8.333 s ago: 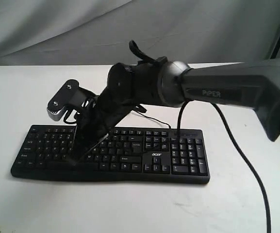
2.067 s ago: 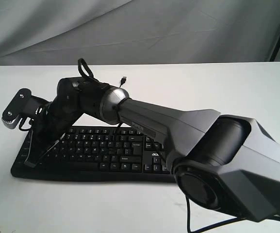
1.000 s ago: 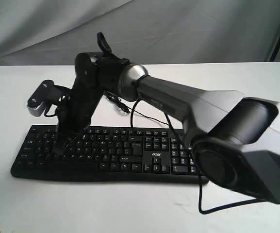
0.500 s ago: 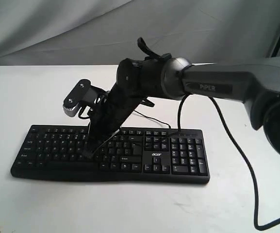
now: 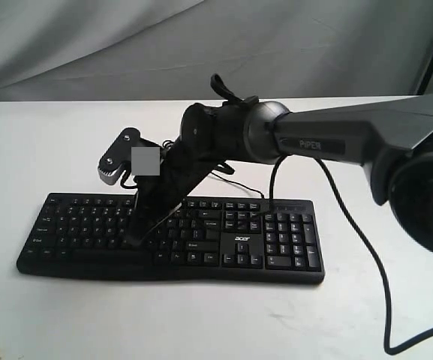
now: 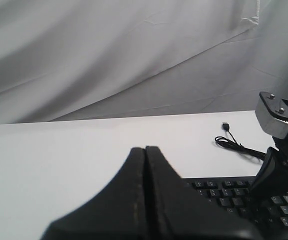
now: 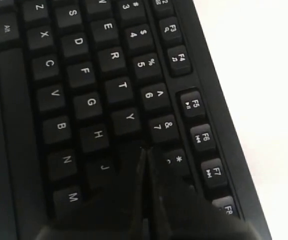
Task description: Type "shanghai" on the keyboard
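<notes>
The keyboard (image 5: 201,240) lies flat on the white bench (image 5: 43,315), its long side along the bench edge nearest the exterior camera and sitting a little toward that edge's left corner, with the number pad at its right end. The right arm reaches in from the right edge and slopes down, so the right gripper (image 5: 135,240) meets the letter keys in the keyboard's left half. Its jaws are pressed together with nothing between them, making one narrow tip. In the right wrist view that tip sits among Y, 7, H and J (the key under it is hidden, and I cannot tell whether it is pressed). The left gripper (image 6: 144,150) is likewise closed tight and empty, seen only in its own wrist view, with bare bench and part of the keyboard beyond it. A thin cable (image 6: 236,146) lies on the bench behind the keyboard, toward the grey cloth (image 5: 88,45) at the far edge.
</notes>
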Robot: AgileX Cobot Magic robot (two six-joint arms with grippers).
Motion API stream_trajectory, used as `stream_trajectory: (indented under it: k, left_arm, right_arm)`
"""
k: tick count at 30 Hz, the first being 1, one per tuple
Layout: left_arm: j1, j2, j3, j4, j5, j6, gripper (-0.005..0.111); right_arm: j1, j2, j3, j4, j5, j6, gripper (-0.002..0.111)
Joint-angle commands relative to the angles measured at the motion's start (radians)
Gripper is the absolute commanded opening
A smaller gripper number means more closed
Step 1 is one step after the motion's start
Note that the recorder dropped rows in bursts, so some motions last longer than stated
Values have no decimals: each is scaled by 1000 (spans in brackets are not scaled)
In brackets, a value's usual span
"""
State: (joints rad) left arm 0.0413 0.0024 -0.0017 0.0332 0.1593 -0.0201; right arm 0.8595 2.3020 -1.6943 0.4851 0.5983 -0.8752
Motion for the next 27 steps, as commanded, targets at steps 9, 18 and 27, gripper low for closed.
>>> stream_trajectory:
  k: [9, 18, 27]
  left_arm:
    - [-6, -2, 2, 0, -6, -3, 0]
    - [-6, -2, 2, 0, -6, -3, 0]
    - [-6, -2, 2, 0, -6, -3, 0]
  right_arm:
    - [-14, -2, 0, -19, 14, 9, 0]
    - [-12, -2, 0, -19, 19, 9, 0]
    - [-12, -2, 0, -1, 28, -9, 0]
